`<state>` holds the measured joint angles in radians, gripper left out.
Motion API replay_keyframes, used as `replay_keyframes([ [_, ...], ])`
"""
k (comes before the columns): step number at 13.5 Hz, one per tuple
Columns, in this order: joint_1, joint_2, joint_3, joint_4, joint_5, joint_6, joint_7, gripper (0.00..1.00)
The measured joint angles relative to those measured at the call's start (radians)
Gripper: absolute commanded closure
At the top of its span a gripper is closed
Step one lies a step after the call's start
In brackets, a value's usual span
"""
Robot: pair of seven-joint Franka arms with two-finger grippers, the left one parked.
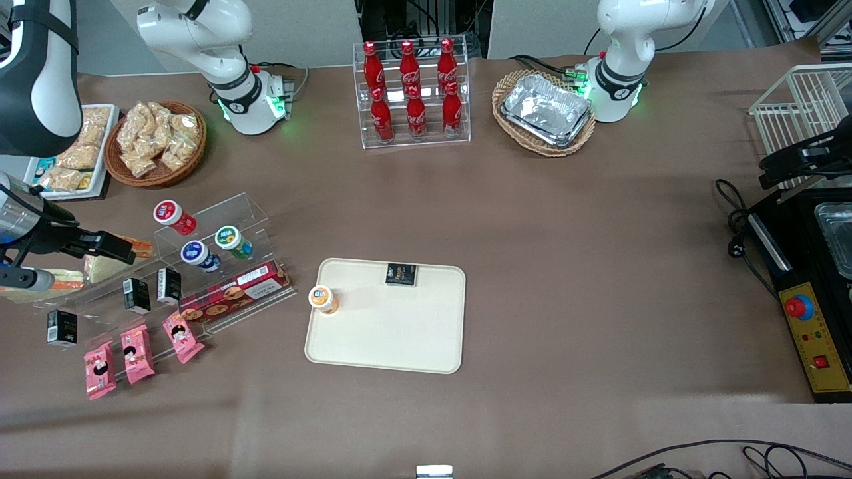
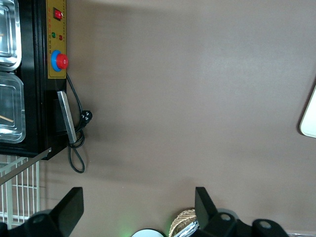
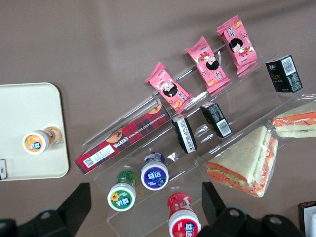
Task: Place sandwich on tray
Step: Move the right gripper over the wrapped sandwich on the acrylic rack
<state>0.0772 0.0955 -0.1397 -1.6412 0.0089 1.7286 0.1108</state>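
A brown table [image 1: 566, 266]; the gripper [image 3: 143, 210], fingers spread, hovers above the shelf; the sandwich [image 3: 295, 121] at three o'clock must be grasped for the tray [image 1: 386, 332].

White right arm [image 1: 200, 33] with black joint bands, green-lit base [image 1: 256, 103]; black-and-silver wrist; black gripper [image 3: 145, 210] with two wedge-shaped fingers [image 3: 76, 202], screws at their mounts.

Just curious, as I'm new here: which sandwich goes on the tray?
Find the clear stepped rack at the working arm's end of the table, where the open gripper hovers. The sandwich lies beside a triangular wedge sandwich; it is the slim one, striped orange-red and green.
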Motion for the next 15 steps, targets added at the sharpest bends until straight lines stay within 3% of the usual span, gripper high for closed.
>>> replay_keyframes([
  [13, -0.004, -0.001, -0.017, 0.027, 0.004, 0.001, 0.053, 0.00],
  [15, -0.004, -0.001, -0.018, 0.030, 0.005, 0.001, 0.129, 0.00],
])
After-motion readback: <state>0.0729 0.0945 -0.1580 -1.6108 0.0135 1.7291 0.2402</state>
